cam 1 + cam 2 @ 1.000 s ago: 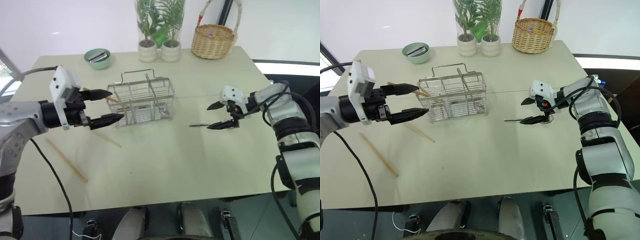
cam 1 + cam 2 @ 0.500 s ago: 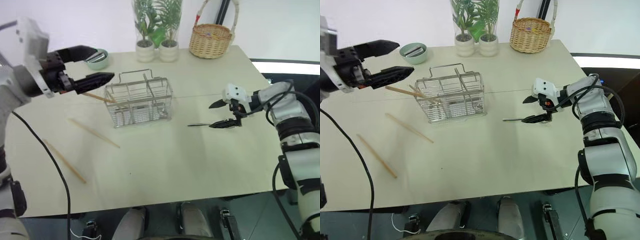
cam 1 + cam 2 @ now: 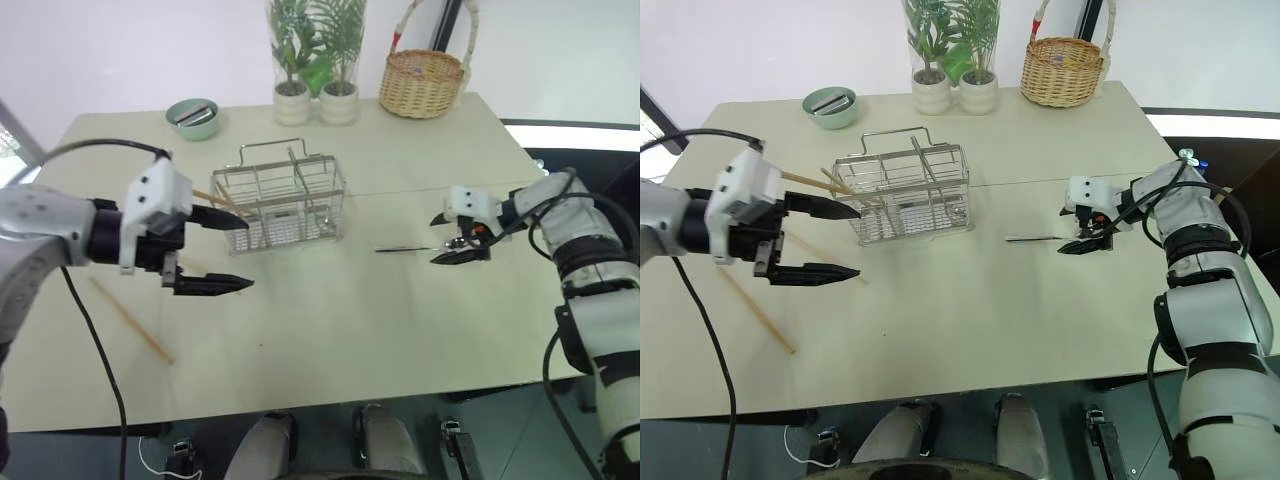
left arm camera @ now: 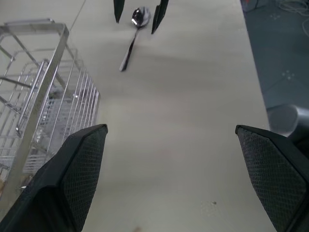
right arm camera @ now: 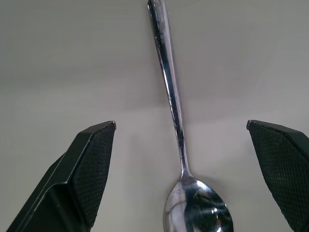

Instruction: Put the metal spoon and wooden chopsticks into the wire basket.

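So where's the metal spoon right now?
The metal spoon lies flat on the table, right of the wire basket, its bowl between the open right gripper's fingers.

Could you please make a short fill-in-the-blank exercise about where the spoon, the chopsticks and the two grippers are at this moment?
1. The metal spoon lies flat on the ____, not in the wire basket.
2. The right gripper is open, with the spoon's ____ between its fingers.
3. Two of the wooden chopsticks lie on the table; another leans on the basket's ____.
4. The left gripper is ____ and holds nothing.

Missing words: table; bowl; rim; open
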Tool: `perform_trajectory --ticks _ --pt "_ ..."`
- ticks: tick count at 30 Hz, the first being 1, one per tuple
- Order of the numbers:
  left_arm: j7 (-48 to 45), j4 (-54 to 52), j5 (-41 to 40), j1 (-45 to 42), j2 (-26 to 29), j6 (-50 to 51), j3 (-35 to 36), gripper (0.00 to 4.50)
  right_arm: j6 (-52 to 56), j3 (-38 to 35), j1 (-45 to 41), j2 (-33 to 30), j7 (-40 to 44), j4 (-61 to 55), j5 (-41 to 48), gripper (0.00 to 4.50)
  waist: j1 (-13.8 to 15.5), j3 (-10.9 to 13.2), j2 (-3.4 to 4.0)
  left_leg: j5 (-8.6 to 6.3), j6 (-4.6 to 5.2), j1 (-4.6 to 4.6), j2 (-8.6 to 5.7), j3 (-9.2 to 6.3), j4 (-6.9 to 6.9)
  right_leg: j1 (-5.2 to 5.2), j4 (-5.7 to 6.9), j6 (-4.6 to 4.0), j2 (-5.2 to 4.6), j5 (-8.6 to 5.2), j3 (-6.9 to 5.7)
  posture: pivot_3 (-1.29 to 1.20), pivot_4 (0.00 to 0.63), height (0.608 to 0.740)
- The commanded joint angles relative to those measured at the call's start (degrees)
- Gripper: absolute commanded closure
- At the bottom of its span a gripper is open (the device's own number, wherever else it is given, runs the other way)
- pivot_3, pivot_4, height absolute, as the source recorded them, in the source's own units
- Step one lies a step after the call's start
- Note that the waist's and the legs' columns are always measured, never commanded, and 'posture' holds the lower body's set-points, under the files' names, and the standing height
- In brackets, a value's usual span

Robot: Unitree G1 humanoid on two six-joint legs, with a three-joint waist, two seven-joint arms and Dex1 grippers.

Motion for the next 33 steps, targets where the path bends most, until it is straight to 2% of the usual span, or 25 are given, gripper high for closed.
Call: perform_trajectory --ticks 1,6,16,17,18,25,26,33 --pt "0.5 -0.1 2.4 -1.8 -1.6 -1.9 -1.6 0.02 0.2 -0.1 -3.9 1.2 -2.0 2.7 -1.6 0.0 0.0 0.0 0.0 0.04 -0.07 0.0 0.0 -0.01 0.0 -0.01 0.0 0.0 0.0 0.0 0.01 0.0 0.15 0.71" --pt "1.2 0.1 3.2 -3.9 -3.6 -1.0 -2.2 0.02 4.2 -0.1 -6.4 3.3 -4.1 6.3 -3.0 0.0 -0.1 0.0 -0.01 0.12 -0.22 -0.02 0.0 -0.1 -0.01 -0.04 0.0 -0.01 0.0 0.01 0.03 0.0 0.15 0.71" --pt "2.2 -1.8 2.2 -3.5 -2.9 0.7 0.1 0.02 10.0 -0.2 -6.7 4.9 -3.8 8.3 -4.6 0.0 -0.1 0.0 -0.01 0.09 -0.15 -0.01 -0.01 -0.11 0.01 -0.04 0.05 0.0 0.0 0.01 0.04 0.0 0.15 0.71" --pt "2.3 -2.1 2.0 -3.4 -2.8 0.9 0.4 0.0 10.1 -0.3 -6.6 4.9 -3.7 8.3 -4.6 0.53 -0.1 0.0 -0.01 0.09 -0.15 -0.01 -0.01 -0.11 0.01 -0.04 0.05 0.0 0.0 0.01 0.04 0.0 0.15 0.71" --pt "2.4 -2.3 1.9 -3.3 -2.8 1.1 0.6 0.0 10.6 -0.5 -6.5 5.0 -3.8 8.3 -4.5 0.82 -0.1 0.0 -0.01 0.09 -0.15 -0.01 -0.01 -0.11 0.0 -0.04 0.05 0.0 0.0 0.01 0.03 0.0 0.15 0.71" --pt "3.0 -2.9 1.3 -3.5 -3.1 2.0 1.1 0.0 12.0 -1.2 -5.9 4.9 -3.2 8.1 -4.0 4.33 -0.2 0.0 -0.01 0.08 -0.14 0.01 -0.01 -0.11 0.01 -0.03 0.06 0.0 0.0 0.02 0.04 0.0 0.15 0.71" --pt "3.1 -2.8 1.3 -3.8 -3.3 2.0 1.0 0.0 12.0 -1.4 -5.9 4.8 -3.1 8.1 -3.9 4.43 -0.2 0.0 -0.01 0.08 -0.14 0.01 -0.01 -0.11 0.02 -0.02 0.07 0.0 0.0 0.02 0.04 0.0 0.15 0.71" --pt "3.6 -1.1 1.6 -6.0 -4.4 1.7 0.7 0.0 9.4 -2.3 -5.5 3.8 -2.7 6.9 -3.4 4.43 -0.2 0.0 -0.01 0.1 -0.17 0.01 -0.01 -0.1 0.02 -0.02 0.07 0.0 0.0 0.02 0.04 0.0 0.15 0.71"
